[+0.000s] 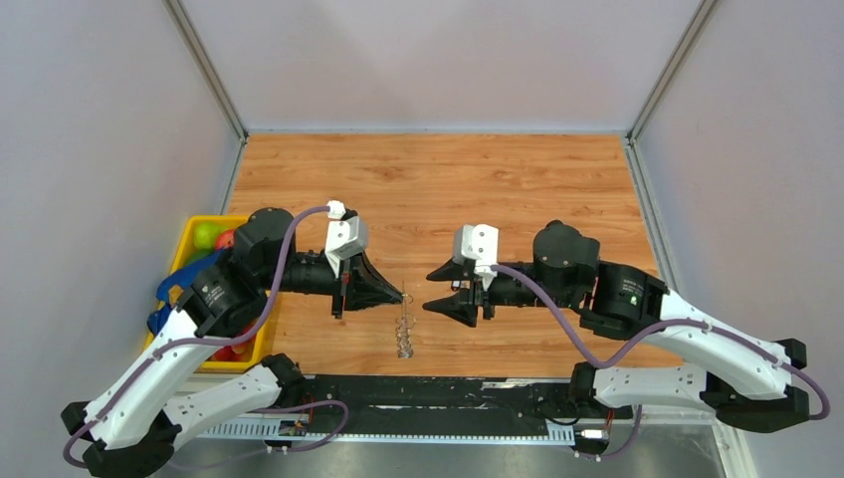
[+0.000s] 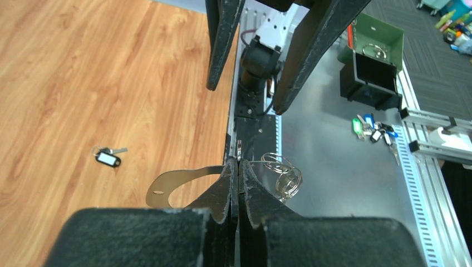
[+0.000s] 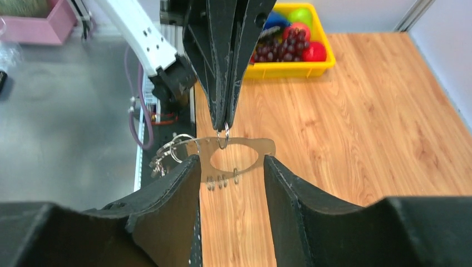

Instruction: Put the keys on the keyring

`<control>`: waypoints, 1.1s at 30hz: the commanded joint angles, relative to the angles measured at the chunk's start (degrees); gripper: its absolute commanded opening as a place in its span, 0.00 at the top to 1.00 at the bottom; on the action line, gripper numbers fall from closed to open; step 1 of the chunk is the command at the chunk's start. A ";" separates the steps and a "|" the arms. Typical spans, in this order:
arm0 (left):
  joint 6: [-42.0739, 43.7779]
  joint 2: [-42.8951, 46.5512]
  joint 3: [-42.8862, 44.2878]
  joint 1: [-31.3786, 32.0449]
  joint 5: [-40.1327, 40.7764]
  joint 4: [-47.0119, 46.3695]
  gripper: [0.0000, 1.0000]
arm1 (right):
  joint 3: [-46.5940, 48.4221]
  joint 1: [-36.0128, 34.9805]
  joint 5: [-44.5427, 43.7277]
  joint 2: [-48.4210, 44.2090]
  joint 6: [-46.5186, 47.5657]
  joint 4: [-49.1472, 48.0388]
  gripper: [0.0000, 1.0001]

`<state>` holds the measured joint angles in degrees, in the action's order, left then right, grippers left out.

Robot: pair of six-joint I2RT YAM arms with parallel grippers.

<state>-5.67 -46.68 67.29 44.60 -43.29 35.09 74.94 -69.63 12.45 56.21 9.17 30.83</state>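
My left gripper (image 1: pixel 401 296) is shut on a small wire loop (image 3: pixel 224 139) of the keyring (image 3: pixel 245 146). The keyring is a flat grey metal hoop with an oval hole, and it hangs under the tips above the wood. Several small wire rings (image 2: pixel 284 172) dangle from its edge (image 1: pixel 404 334). One of the keys (image 2: pixel 107 158), tiny with a black head, lies on the wood in the left wrist view, apart from both grippers. My right gripper (image 1: pixel 430 291) faces the left one closely and is open. Its fingers (image 3: pixel 178 194) stand just short of the hoop without touching it.
A yellow bin (image 1: pixel 187 249) of toy fruit sits at the table's left edge behind the left arm. A black rail (image 1: pixel 428 393) runs along the near edge. Beyond it, on the grey floor, are a green and black box (image 2: pixel 373 67) and several coloured key tags (image 2: pixel 373 128).
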 commanded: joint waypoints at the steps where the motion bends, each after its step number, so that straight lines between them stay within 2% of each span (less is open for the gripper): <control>1: 3.82 -1.18 2.26 0.16 -3.23 5.12 1.00 | 2.48 -0.34 1.67 0.75 5.44 4.85 0.50; 7: 5.27 -2.02 1.95 0.19 -2.82 7.45 1.00 | 2.97 -0.36 4.68 3.07 6.43 5.02 0.51; 16: 7.81 -2.84 2.17 0.20 -3.43 8.91 1.00 | 3.67 -0.34 6.92 7.57 6.56 4.79 0.60; 22: 8.85 -2.89 2.21 0.17 -3.43 9.38 1.00 | 4.34 -0.34 7.94 8.78 6.38 4.47 0.69; 33: 8.62 -2.20 1.93 0.22 -3.64 8.15 1.00 | 4.16 -0.38 8.47 9.86 5.94 4.19 0.71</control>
<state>1.89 -49.76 67.37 44.60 -45.19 45.56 76.55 -69.63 19.81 65.76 14.85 36.62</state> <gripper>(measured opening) 0.008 0.288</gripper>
